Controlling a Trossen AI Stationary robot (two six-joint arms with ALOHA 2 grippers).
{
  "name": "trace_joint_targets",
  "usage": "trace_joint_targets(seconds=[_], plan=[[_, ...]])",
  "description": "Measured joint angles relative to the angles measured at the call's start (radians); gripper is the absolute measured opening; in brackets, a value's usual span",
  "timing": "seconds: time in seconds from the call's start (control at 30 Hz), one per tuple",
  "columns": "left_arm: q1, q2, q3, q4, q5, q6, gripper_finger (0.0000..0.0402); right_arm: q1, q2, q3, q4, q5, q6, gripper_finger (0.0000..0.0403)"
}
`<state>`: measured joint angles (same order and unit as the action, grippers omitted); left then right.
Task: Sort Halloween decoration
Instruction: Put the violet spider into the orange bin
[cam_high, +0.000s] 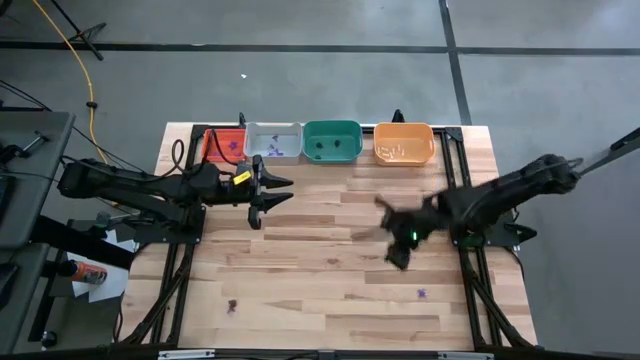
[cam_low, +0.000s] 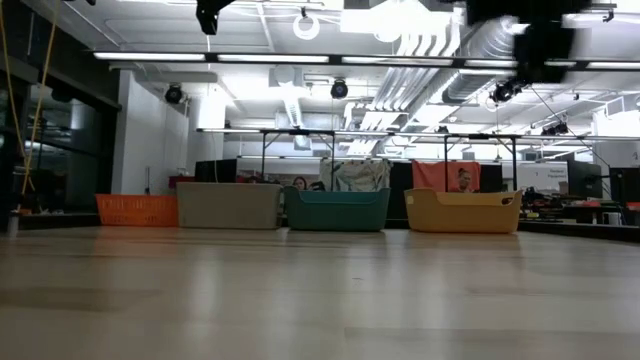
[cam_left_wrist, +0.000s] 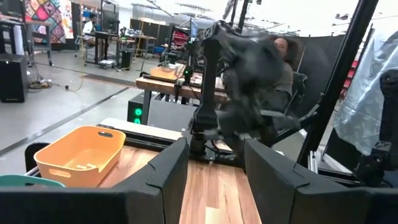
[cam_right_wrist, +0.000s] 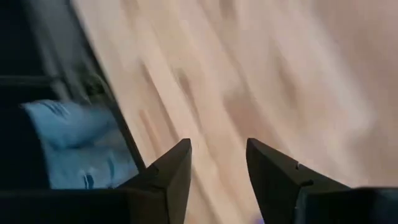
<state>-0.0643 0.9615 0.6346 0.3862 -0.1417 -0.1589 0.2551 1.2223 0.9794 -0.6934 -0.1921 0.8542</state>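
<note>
The Halloween decoration shows as tiny purple trinkets lying loose on the wooden table: one (cam_high: 421, 293) near the front right and one (cam_high: 231, 306) near the front left. More lie inside the trays. My left gripper (cam_high: 280, 192) is open and empty, held level above the table just in front of the grey tray (cam_high: 272, 142); its fingers also show in the left wrist view (cam_left_wrist: 214, 180). My right gripper (cam_high: 390, 232) is open and empty above the table's right middle, blurred; it also shows in the right wrist view (cam_right_wrist: 217, 162), over bare wood.
Four trays stand in a row along the table's far edge: red (cam_high: 225, 145), grey, green (cam_high: 332, 141) and orange (cam_high: 404, 143). In the low view they stand side by side, with the green one (cam_low: 337, 209) in the middle. Black frame rails run along both table sides.
</note>
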Motion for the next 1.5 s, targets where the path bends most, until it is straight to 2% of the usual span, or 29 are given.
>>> trace_joint_targets(seconds=[0.1, 0.23, 0.47, 0.57, 0.9, 1.13, 1.3, 1.4, 1.5], plan=[[0.0, 0.0, 0.0, 0.0, 0.0, -0.02, 0.0144, 0.149, 0.082, 0.0, -0.088, 0.0, 0.223, 0.0147], [0.0, 0.0, 0.0, 0.002, 0.0, -0.022, 0.0144, 0.318, 0.214, 0.0, -0.108, -0.011, 0.458, 0.0147], [0.0, 0.0, 0.0, 0.003, 0.0, -0.028, 0.0144, 0.478, 0.448, 0.0, -0.15, -0.079, 0.708, 0.0146], [0.0, 0.0, 0.0, 0.003, 0.0, -0.03, 0.0144, 0.495, 0.505, -0.001, -0.179, -0.095, 0.773, 0.0146], [0.0, 0.0, 0.0, 0.002, 0.0, -0.046, 0.0144, 0.491, 0.511, -0.001, -0.178, -0.035, 0.826, 0.0146], [0.0, 0.0, 0.0, 0.002, 0.0, -0.048, 0.0144, 0.489, 0.503, -0.091, -0.039, -0.055, 0.927, 0.0146], [0.0, 0.0, 0.0, 0.001, 0.0, -0.048, 0.0144, 0.491, 0.505, -0.099, -0.042, -0.039, 0.926, 0.0145], [0.0, 0.0, 0.0, 0.001, 0.0, -0.048, 0.0144, 0.491, 0.506, -0.099, -0.044, -0.031, 0.911, 0.013], [0.001, 0.0, 0.0, 0.001, 0.0, -0.048, 0.0144, 0.491, 0.507, -0.099, -0.046, -0.022, 0.875, 0.0088]])
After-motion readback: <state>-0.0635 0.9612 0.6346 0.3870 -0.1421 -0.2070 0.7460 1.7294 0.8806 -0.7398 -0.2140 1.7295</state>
